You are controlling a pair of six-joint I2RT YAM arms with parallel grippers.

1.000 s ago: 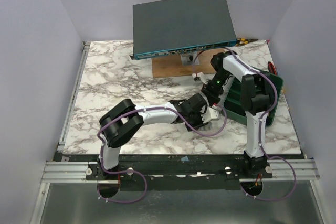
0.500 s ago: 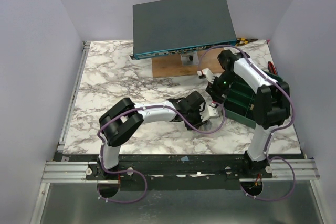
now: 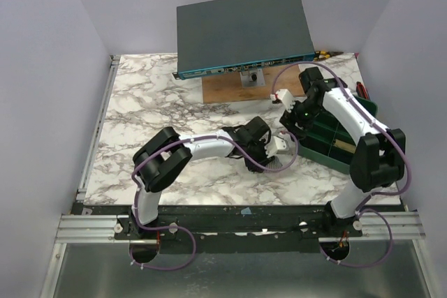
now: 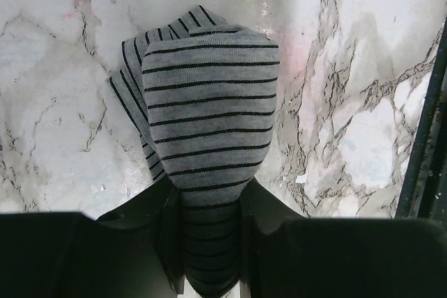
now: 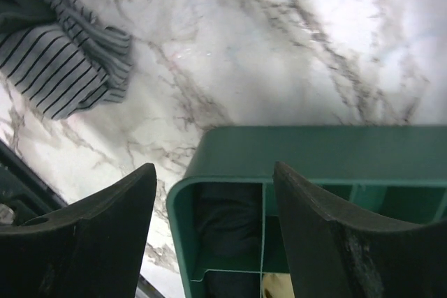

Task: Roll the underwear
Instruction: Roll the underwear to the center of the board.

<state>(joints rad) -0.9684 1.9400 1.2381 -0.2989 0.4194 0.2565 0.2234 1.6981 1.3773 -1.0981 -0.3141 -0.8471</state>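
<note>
The underwear is grey with thin black stripes and folded into a loose strip on the marble table. My left gripper is shut on its near end, and the cloth fills the gap between the jaws. In the top view the left gripper sits right of centre with the underwear just under it. My right gripper is open and holds nothing. It hangs over the near-left corner of the green bin, with the underwear off to its left.
The green bin has divided compartments, and one holds a dark cloth item. A dark flat box stands on a wooden board at the back. A red tool lies beside the bin. Grey walls close in both sides.
My right arm has swung back and to the right, away from the underwear and over the green bin's corner. My left gripper has kept its hold and barely shifted.
</note>
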